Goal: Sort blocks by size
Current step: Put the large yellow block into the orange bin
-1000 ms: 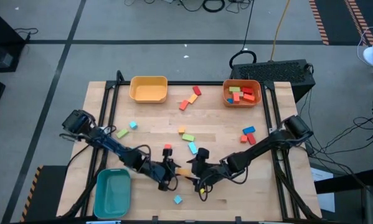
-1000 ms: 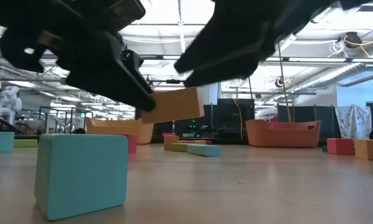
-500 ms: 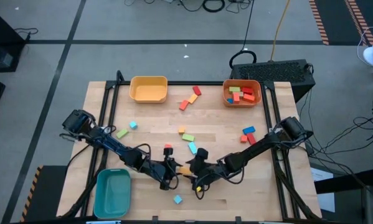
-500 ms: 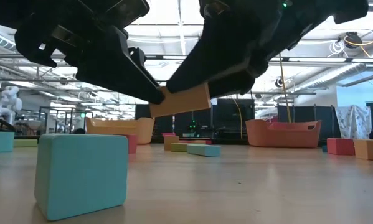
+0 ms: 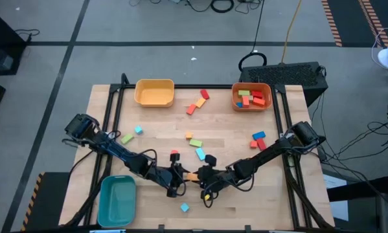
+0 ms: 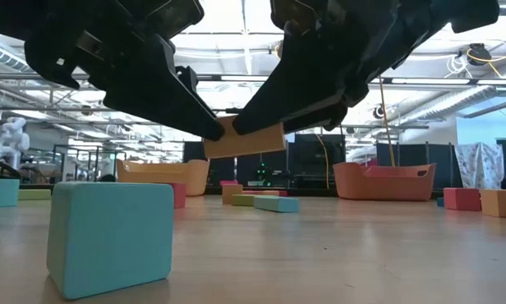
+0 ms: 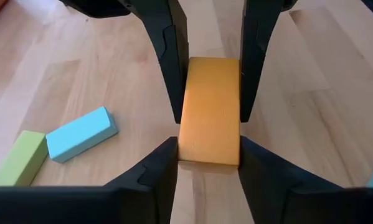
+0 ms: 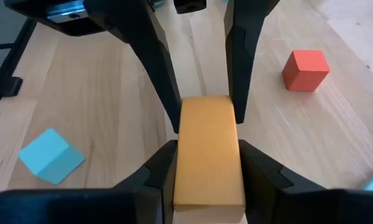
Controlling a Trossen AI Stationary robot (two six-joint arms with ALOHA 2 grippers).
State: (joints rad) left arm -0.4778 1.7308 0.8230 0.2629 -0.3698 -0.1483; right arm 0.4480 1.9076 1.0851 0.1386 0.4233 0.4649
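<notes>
An orange block (image 5: 191, 176) hangs above the table near its front middle, between my two grippers. My left gripper (image 5: 180, 176) comes at it from the table's left and is shut on one end. My right gripper (image 5: 204, 176) comes from the right and is shut on the other end. In the low view the orange block (image 6: 244, 139) is well clear of the wood. Other blocks lie loose on the table: a light blue cube (image 5: 184, 207) toward the front edge and a red cube (image 8: 306, 70) just behind the grippers. My left gripper pinches the orange block's left end (image 7: 208, 152) by its two long sides, between the two fingers. The fingers slant down from the table's left and lie along the block. The block is lifted clear, nearly level. My right gripper pinches the block's right end (image 8: 209, 171) by the same two long sides, between its two fingers. The fingers slant down from the table's right and lie along the block. Their tips stand close to the left gripper's fingertips (image 8: 174, 121).
A yellow bin (image 5: 155, 92) stands at the back left. An orange bin (image 5: 252, 97) with several blocks stands at the back right. A teal bin (image 5: 116, 199) is at the front left. Loose blocks lie mid-table, among them a light blue bar (image 7: 81, 134) and a green bar (image 7: 15, 162).
My right gripper has come down, put its open fingers on either side of the orange block's free end and shut on it. The left gripper and the block have stayed where they were, above the table.
</notes>
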